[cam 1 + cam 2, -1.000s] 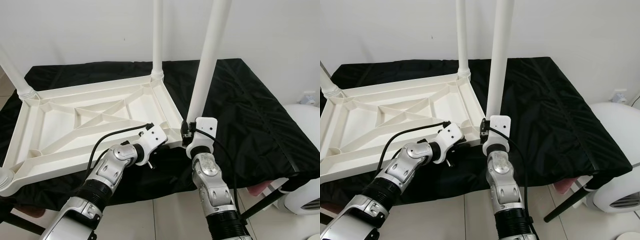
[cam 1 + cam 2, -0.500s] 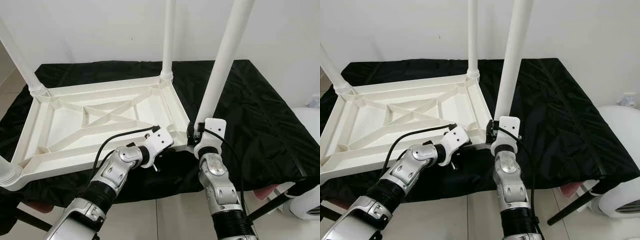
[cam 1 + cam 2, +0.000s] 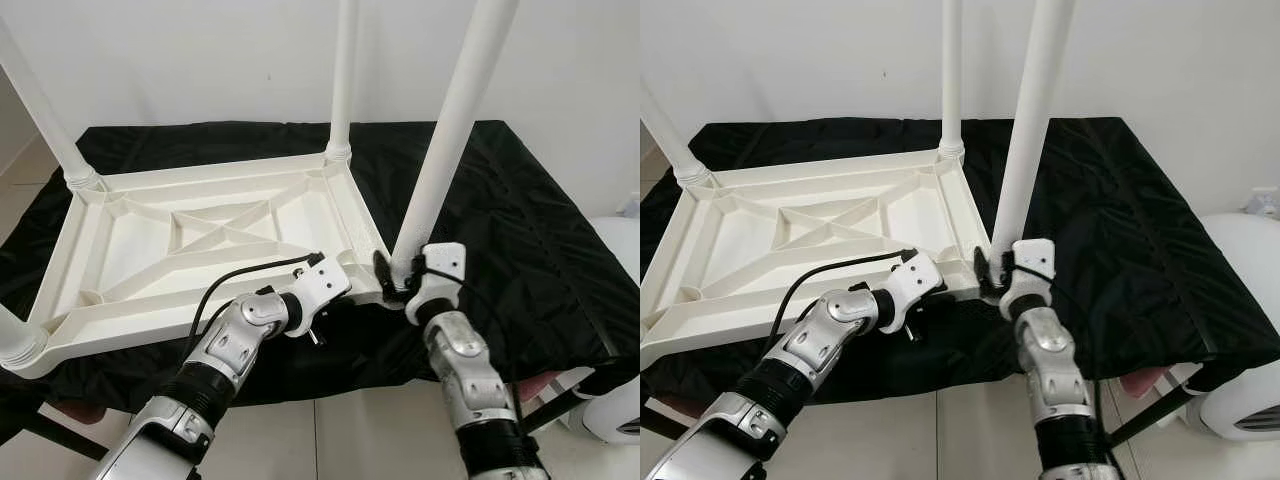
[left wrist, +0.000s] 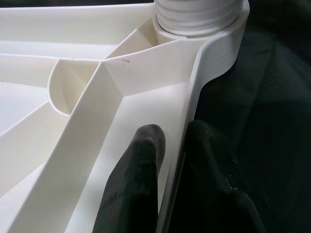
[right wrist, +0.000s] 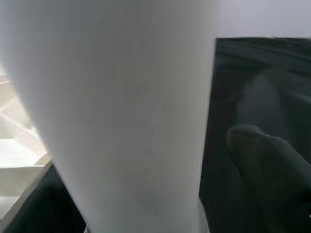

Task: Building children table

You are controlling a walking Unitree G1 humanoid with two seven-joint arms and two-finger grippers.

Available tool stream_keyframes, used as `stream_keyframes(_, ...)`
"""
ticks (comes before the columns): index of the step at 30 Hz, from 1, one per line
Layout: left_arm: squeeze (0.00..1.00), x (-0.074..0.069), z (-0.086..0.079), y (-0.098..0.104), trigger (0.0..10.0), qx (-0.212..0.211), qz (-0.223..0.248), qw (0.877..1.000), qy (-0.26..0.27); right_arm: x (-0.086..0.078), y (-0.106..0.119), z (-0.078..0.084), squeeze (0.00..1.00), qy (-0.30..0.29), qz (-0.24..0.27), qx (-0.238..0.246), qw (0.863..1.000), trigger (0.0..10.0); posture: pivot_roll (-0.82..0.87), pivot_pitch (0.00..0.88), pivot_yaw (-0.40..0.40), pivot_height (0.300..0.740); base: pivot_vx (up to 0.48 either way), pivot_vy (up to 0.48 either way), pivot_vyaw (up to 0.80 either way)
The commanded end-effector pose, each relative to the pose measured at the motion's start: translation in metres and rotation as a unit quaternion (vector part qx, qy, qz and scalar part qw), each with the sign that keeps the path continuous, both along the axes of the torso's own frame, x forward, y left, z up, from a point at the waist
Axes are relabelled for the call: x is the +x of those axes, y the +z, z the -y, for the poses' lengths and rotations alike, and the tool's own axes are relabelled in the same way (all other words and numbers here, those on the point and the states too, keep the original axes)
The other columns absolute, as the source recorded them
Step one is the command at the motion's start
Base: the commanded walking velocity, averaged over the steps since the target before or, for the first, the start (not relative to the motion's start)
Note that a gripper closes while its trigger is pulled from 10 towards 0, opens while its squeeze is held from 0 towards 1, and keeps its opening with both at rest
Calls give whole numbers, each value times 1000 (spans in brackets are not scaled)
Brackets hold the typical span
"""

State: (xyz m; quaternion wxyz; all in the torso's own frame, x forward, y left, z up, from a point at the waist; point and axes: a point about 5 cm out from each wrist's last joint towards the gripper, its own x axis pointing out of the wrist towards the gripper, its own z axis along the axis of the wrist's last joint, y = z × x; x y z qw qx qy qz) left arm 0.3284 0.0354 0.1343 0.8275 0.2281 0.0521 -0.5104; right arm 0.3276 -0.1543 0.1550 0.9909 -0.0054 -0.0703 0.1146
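A white plastic children's table (image 3: 200, 225) lies upside down on a black cloth. Its legs point up at the corners. My left gripper (image 4: 175, 136) is shut on the table's near rim, one finger inside the rim wall and one outside, close to the near right corner socket (image 4: 199, 19). My right gripper (image 3: 398, 275) is open around the base of the near right leg (image 3: 450, 130), just above that socket. In the right wrist view the white leg (image 5: 121, 111) sits between the fingers (image 5: 262, 160).
The black cloth (image 3: 520, 230) covers a low stand that ends just in front of my arms. A white rounded appliance (image 3: 622, 330) stands on the floor at the right, with a black strut (image 3: 545, 405) beside it. A white wall rises close behind the table.
The camera has shifted, so the whole scene sits differently. My right wrist has swung to the right around the leg's base. The left gripper keeps its hold on the rim.
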Motion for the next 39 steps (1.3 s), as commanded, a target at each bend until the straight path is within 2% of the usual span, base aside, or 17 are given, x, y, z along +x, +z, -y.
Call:
stream_keyframes(1, 0, -9, 6, -9, 10000, 12, -18, 999, -42, 1, -1, 3, 0, 21, -2, 11, 1000, 10000, -110, 63, 40, 740, 0, 0, 0)
stream_keyframes(3, 0, -9, 6, -9, 10000, 13, -18, 999, -42, 3, 2, 8, 0, 40, 2, -1, 999, 10000, -111, 62, 43, 740, 0, 0, 0)
stream_keyframes(6, 0, -9, 6, -8, 10000, 14, -18, 999, -44, 9, 8, 16, 0, 106, 7, -21, 994, 10000, -112, 64, 46, 740, 0, 0, 0)
stream_keyframes(7, 0, -9, 6, -8, 10000, 14, -18, 999, -44, 9, 8, 16, 0, 106, 7, -21, 994, 10000, -112, 64, 46, 740, 0, 0, 0)
stream_keyframes(10, 0, -8, 6, -8, 10000, 14, -18, 999, -44, 10, 7, 16, 0, 189, -12, -35, 981, 10000, -111, 65, 49, 740, 0, 0, 0)
stream_keyframes(11, 0, -8, 6, -8, 10000, 14, -18, 999, -44, 10, 7, 16, 0, 189, -12, -35, 981, 10000, -111, 65, 49, 740, 0, 0, 0)
stream_keyframes(17, 0, -7, 6, -6, 10000, 13, -16, 999, -43, 17, 1, 17, 0, 289, -61, -42, 954, 10000, -111, 70, 51, 740, 0, 0, 0)
stream_keyframes(20, 0, -7, 6, -6, 10000, 12, -16, 999, -42, 18, 1, 18, 0, 302, -66, -48, 950, 10000, -111, 72, 53, 740, 0, 0, 0)
stream_keyframes(21, 0, -7, 7, -6, 10000, 12, -16, 999, -42, 18, 2, 19, 0, 307, -66, -56, 948, 7255, -111, 75, 52, 740, 0, 0, 0)
stream_keyframes(22, 0, -7, 7, -6, 10000, 12, -16, 999, -42, 19, 2, 20, 0, 310, -66, -61, 946, 7255, -111, 75, 52, 740, 0, 0, 0)
stream_keyframes(23, 0, -7, 7, -6, 10000, 11, -16, 999, -42, 19, 2, 21, 0, 312, -65, -64, 946, 3412, -111, 75, 52, 740, 0, 0, 0)
stream_keyframes(24, 0, -6, 7, -5, 10000, 11, -15, 999, -41, 19, 3, 22, 0, 315, -64, -64, 945, 745, -108, 75, 51, 740, 0, 0, 0)
stream_keyframes(25, 0, -6, 7, -5, 10000, 11, -15, 999, -40, 19, 4, 23, 0, 317, -64, -60, 944, 0, -108, 75, 51, 740, 0, 0, 0)
stream_keyframes(34, 0, -5, 5, -5, 10000, 12, -15, 999, -39, 19, 4, 27, 0, 328, -61, -52, 941, 0, -109, 75, 57, 740, 0, 0, 0)
stream_keyframes(39, 0, -5, 5, -5, 10000, 13, -16, 999, -40, 16, 3, 27, 0, 304, -51, -25, 951, 0, -113, 80, 59, 740, 0, 0, 0)
